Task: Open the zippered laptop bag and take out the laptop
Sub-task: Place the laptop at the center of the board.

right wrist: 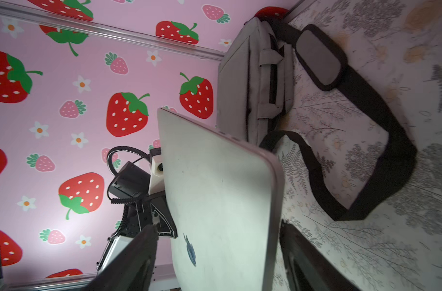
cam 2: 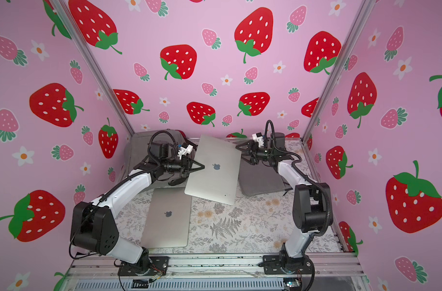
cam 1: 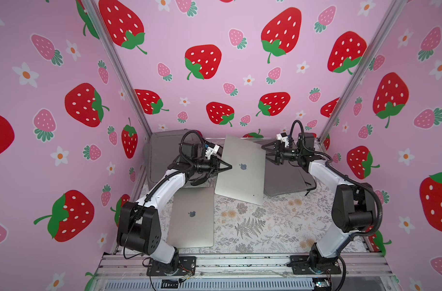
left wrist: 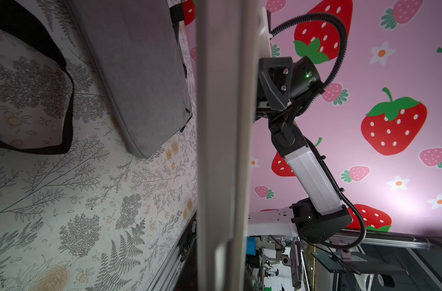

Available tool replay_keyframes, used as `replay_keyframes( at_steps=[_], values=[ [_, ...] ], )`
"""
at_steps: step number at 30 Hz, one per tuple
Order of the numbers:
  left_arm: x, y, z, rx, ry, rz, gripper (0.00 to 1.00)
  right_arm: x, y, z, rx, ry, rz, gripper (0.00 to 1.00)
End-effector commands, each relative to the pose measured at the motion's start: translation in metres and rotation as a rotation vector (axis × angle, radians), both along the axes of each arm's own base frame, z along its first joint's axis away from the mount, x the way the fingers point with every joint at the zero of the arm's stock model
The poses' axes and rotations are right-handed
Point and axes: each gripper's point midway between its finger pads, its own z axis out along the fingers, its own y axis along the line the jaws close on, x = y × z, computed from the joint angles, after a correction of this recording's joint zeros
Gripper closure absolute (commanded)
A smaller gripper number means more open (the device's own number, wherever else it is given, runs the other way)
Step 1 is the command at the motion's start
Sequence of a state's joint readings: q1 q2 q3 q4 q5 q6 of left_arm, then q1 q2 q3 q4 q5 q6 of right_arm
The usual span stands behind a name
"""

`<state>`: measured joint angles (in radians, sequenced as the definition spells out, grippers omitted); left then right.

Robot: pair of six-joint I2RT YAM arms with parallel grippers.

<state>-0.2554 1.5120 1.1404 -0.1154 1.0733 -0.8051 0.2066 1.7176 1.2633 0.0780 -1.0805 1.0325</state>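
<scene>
A silver laptop [cam 1: 242, 173] hangs tilted above the table, its logo side up. My left gripper [cam 1: 229, 166] is shut on its left edge; in the left wrist view that laptop [left wrist: 219, 126] runs edge-on through the middle. My right gripper [cam 1: 264, 152] stands open at the laptop's right edge. In the right wrist view its dark fingers [right wrist: 139, 252] straddle the laptop [right wrist: 214, 189] with gaps on both sides. A grey laptop bag [cam 1: 285, 179] lies flat on the table partly under the lifted laptop, and shows too in the left wrist view [left wrist: 139, 75].
A second silver laptop [cam 1: 192, 219] lies flat on the floral table by my left arm. Another grey bag [cam 1: 161, 153] with handles stands at the back left corner, its black shoulder strap [right wrist: 366, 151] looped on the table. Pink strawberry walls close in three sides.
</scene>
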Motion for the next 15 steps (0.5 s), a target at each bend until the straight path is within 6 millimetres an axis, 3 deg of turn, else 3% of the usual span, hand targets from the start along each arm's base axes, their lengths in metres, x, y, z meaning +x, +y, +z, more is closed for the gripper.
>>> replay_keyframes(
  at_steps=[1,15],
  values=[
    [-0.014,-0.003,0.048,-0.091,-0.176,0.002,1.00,-0.011,-0.016,-0.005,-0.095,-0.040,-0.046,0.14],
    [-0.082,-0.021,-0.032,-0.030,-0.107,0.045,1.00,-0.055,-0.041,-0.035,-0.255,-0.033,-0.054,0.10]
  ],
)
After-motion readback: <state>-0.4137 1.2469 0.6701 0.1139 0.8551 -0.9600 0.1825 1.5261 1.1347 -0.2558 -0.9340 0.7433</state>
